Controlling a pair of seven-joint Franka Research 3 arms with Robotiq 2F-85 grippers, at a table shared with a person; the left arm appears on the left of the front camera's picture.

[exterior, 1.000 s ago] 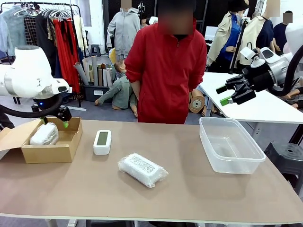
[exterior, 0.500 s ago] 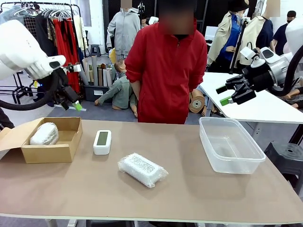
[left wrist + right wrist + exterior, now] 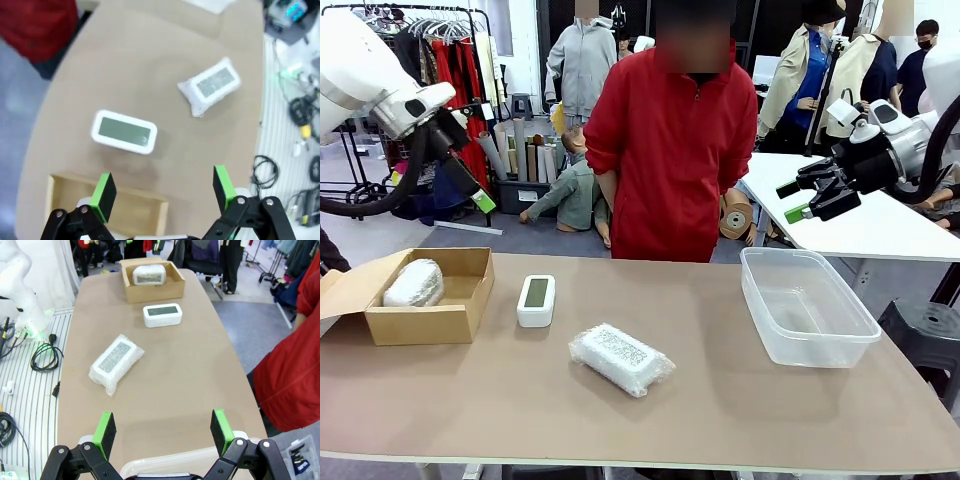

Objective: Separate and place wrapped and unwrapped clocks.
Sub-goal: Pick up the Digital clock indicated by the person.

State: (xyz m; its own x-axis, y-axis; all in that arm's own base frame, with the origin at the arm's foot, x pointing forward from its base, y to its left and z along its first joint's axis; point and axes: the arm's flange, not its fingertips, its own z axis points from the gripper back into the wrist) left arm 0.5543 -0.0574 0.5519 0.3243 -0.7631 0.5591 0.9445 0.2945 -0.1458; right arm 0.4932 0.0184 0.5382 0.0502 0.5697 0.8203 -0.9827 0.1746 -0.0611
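One wrapped clock (image 3: 413, 284) lies inside the cardboard box (image 3: 430, 322) at the table's left. A second wrapped clock (image 3: 621, 358) lies on the bare table near the middle front. The unwrapped clock (image 3: 536, 300), white with a greenish-grey screen, lies just right of the box. My left gripper (image 3: 460, 190) hangs open and empty high above the box. From its wrist, the left gripper (image 3: 162, 192) looks down on the unwrapped clock (image 3: 124, 131) and the loose wrapped clock (image 3: 210, 86). My right gripper (image 3: 790, 200) hovers open and empty above the far right.
A clear plastic bin (image 3: 805, 305) stands at the table's right with nothing in it. A person in a red jacket (image 3: 670, 140) stands at the far edge, hands behind the table line. The right wrist view shows the bin's rim (image 3: 170, 460) just under the right gripper (image 3: 162, 432).
My left arm has risen from just over the box to well above it, open, with the wrapped clock left lying inside. The right arm has not moved.
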